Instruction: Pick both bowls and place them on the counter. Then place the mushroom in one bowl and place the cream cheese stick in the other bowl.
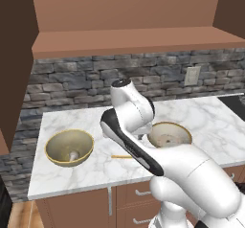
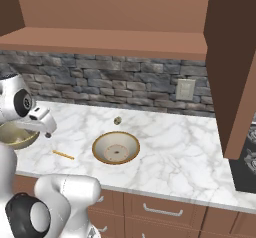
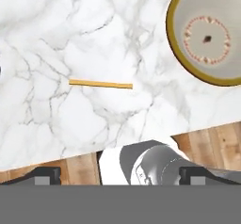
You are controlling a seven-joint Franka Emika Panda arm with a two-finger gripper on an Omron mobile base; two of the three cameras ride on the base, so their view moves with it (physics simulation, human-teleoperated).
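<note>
Stick (image 3: 100, 84) is lying flat on desk (image 3: 56, 35), looking thin and light, needing mid-length pinch; fingers (image 3: 47, 173) are standing wide apart, empty.

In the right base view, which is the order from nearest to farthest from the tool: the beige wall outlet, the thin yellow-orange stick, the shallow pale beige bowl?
Measured from the tool, at the left of the view:
1. Thin yellow-orange stick, on the marble just right of and in front of it.
2. Shallow pale beige ceramic bowl, further right, mid-counter.
3. Beige wall outlet plate, far right on the stone wall.
</note>
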